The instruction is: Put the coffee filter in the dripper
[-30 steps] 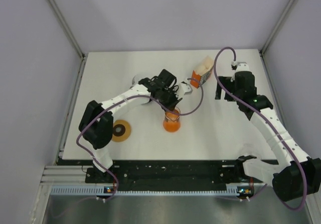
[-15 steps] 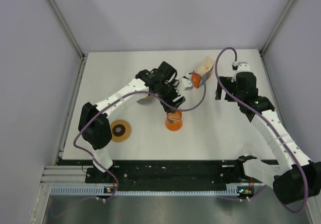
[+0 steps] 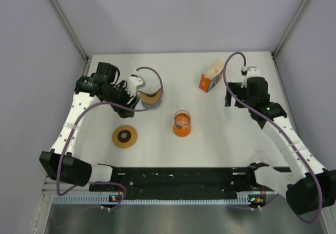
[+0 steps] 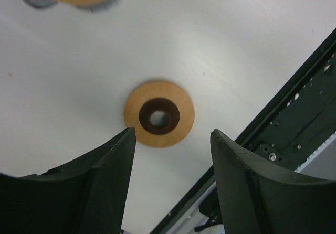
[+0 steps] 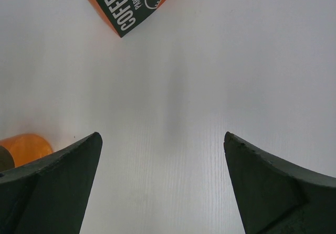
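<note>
Rig inventory, as I read it off my feeds:
- Left arm, 9 o'clock: white tubular links, black joint housings, and a trailing purple cable.
- Right arm, 3 o'clock: identical white-and-black build, with its own purple cable.
- Left gripper and right gripper: matte black, curved fingers tapering to their tips.

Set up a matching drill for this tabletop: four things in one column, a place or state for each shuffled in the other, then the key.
Things
1. wooden disc
2. orange cup
3. coffee filter box
4. right gripper

Places or states
A. open, nothing between its fingers
B. about the middle of the table
C. near-left part of the table, lying flat
D. far side of the table, right of the middle

Pairs: 1-C, 2-B, 3-D, 4-A
</note>
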Controlling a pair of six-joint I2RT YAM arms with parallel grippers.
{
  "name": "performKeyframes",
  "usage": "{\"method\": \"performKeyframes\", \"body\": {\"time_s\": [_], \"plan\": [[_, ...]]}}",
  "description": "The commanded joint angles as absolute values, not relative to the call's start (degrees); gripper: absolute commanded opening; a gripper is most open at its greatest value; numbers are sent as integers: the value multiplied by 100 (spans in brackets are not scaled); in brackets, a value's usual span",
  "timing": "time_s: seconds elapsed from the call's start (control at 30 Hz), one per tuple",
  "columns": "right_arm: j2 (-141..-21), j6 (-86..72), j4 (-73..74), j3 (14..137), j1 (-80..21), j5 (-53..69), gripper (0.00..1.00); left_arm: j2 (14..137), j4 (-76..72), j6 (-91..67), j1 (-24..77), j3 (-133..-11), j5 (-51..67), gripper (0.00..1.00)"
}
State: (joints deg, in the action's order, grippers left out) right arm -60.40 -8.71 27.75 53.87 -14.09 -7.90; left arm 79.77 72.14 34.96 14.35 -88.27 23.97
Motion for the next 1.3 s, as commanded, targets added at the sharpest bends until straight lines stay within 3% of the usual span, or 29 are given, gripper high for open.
{"method": "performKeyframes", "body": {"time_s": [0.0,0.17,0.5,0.67,1.03,1.2,1.27], "plan": [[-5924,-730,2444,5361,-1389,-607,99,7349,7904,4299,819,-7413,1822,64],[-5924,-650,2391,5326,-1389,-571,99,7391,6269,3578,115,-6276,923,49],[-5634,-527,2329,5133,-1389,-703,99,7884,4932,3287,-229,-5354,1705,55],[-5686,-501,2259,5133,-1389,-642,99,7998,4351,3191,-220,-5089,1354,50],[-5695,-492,2259,5142,-1397,-650,99,8604,3965,3059,-167,-4782,1206,50],[-5713,-483,2268,5159,-1397,-615,99,8728,3525,2901,-27,-4623,827,43],[-5704,-501,2276,5177,-1389,-615,99,8771,3393,2892,165,-4562,590,33]]}}
